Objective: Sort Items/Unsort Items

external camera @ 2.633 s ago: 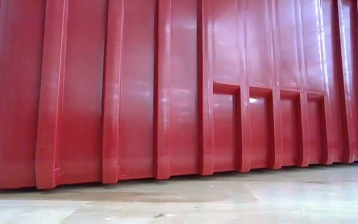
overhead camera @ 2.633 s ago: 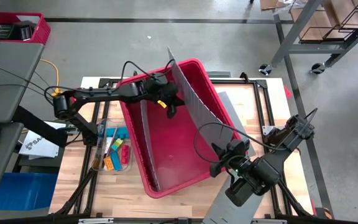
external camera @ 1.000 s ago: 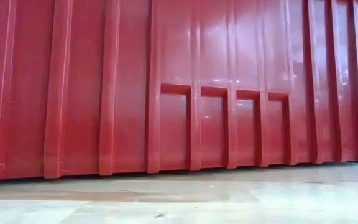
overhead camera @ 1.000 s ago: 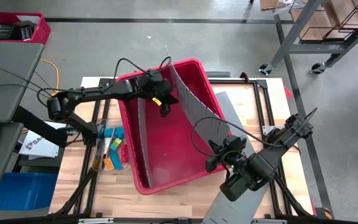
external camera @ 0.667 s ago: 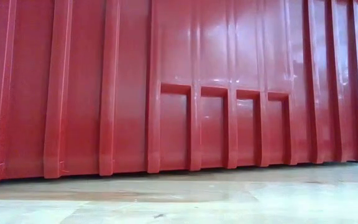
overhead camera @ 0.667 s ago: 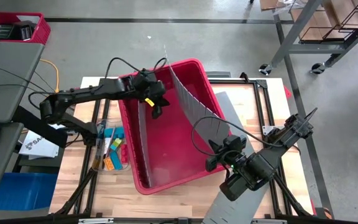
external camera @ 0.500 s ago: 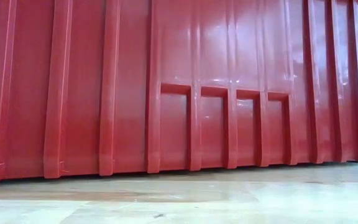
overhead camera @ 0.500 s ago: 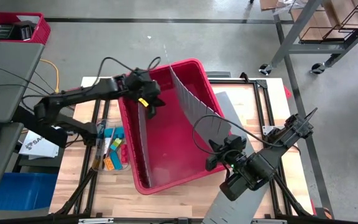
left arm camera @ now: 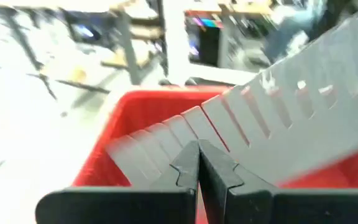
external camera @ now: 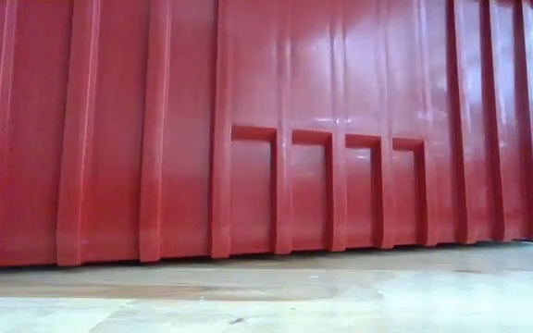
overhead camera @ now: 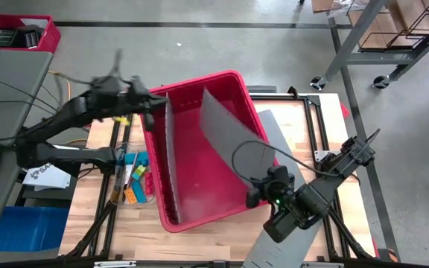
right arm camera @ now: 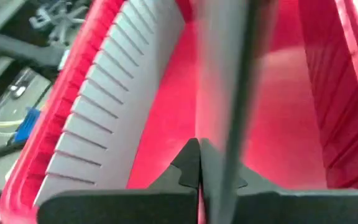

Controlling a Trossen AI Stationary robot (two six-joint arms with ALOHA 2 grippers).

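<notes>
High view is showing a glossy, ribbed red plastic bin (overhead camera: pixel 199 156) holding slotted grey divider panels (overhead camera: pixel 226 138) — one leaning diagonally. Colourful blocky items (overhead camera: pixel 134 182) are lying on the wooden table (overhead camera: pixel 88 212) beside the bin's left wall. Left gripper (overhead camera: pixel 149 112) is hanging at the bin's far-left corner, right gripper (overhead camera: pixel 253 195) at its near-right rim — both with fingers pressed together, the left holding nothing, the right pinching the leaning panel's edge.

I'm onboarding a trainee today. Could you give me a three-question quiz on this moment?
1. True or false: the items lie inside the bin.
2. Which tool is at the bin's near right corner? A) left B) right
3. Fill in: the left tool is at the bin's far ____ corner.

Key: 1 false, they lie on the table left of the bin; 2 B, the right tool; 3 left.
</notes>
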